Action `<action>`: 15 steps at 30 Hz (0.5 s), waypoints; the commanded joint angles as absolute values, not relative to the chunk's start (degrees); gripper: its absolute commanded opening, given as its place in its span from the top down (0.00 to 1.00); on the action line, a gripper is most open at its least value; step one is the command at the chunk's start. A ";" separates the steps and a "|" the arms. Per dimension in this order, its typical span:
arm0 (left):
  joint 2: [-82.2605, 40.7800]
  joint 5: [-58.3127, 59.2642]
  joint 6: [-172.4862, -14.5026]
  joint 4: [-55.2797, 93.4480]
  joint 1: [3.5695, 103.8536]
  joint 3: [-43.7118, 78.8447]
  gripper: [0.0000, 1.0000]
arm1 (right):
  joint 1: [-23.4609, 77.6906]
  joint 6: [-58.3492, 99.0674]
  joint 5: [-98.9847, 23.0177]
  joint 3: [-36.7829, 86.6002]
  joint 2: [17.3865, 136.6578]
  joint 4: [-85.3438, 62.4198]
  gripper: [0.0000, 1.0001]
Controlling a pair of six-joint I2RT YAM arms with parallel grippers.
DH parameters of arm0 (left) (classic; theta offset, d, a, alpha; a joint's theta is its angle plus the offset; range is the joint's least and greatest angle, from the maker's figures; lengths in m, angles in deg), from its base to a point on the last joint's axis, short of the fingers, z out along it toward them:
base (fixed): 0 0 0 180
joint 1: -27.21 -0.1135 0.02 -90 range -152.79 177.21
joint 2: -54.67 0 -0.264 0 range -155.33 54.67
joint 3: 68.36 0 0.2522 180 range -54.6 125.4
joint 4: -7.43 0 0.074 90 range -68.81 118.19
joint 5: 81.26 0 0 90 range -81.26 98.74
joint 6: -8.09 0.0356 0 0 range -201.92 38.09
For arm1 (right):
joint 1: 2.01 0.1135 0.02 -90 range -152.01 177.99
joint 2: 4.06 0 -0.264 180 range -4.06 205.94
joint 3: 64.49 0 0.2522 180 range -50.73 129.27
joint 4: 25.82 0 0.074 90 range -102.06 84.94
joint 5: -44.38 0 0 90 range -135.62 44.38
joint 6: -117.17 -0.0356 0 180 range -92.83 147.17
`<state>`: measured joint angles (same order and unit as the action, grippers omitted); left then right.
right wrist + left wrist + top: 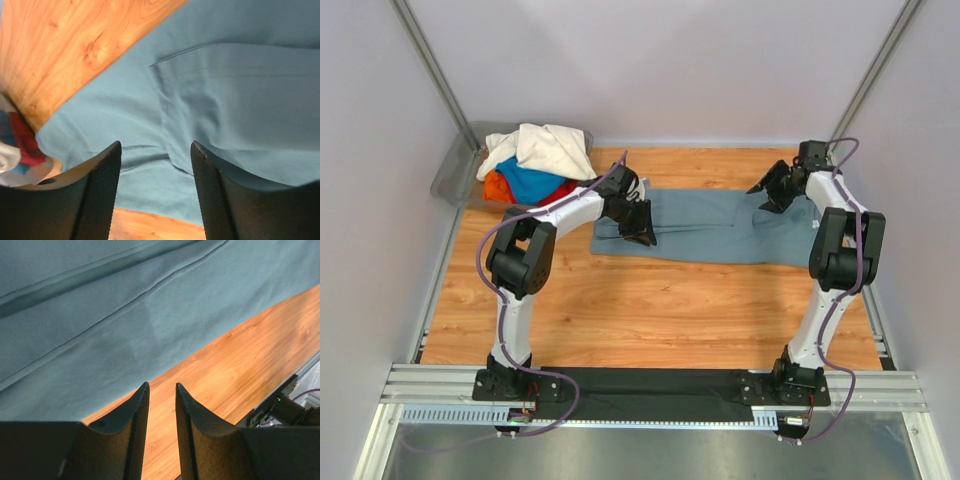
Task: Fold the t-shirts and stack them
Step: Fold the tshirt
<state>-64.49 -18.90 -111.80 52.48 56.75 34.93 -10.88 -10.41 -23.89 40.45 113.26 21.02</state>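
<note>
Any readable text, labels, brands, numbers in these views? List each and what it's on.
No readable text in any view.
Grey-blue t-shirt: plain, no label or print showing.
Piled shirts in the bin: no print visible.

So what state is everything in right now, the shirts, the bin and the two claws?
Grey-blue t-shirt: flat on the table, folded into a long strip.
Bin: heaped with shirts.
Cream t-shirt: crumpled, topping the heap.
Blue t-shirt: crumpled beneath it.
Red-orange t-shirt: crumpled beneath it.
Left gripper: slightly open, empty.
Right gripper: wide open, empty.
</note>
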 commanded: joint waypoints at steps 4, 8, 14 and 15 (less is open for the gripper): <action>-63.99 -21.41 -111.71 51.51 57.44 37.77 0.65 | -18.07 0.71 -31.03 47.09 106.16 29.95 0.35; -65.30 -23.33 -110.74 50.54 57.80 40.22 0.64 | -22.66 1.24 -29.98 49.46 108.52 33.11 0.37; -70.30 -27.20 -112.85 47.20 58.06 47.32 0.58 | -25.21 0.38 -28.94 45.26 109.14 28.47 0.27; -71.27 -27.21 -113.37 47.55 58.06 48.31 0.58 | -25.56 -0.59 -26.05 44.12 109.58 27.24 0.27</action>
<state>-68.88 -24.17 -112.26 49.98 57.84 44.09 -25.85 -0.11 -29.31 46.26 109.37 29.94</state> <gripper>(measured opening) 0.416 0.723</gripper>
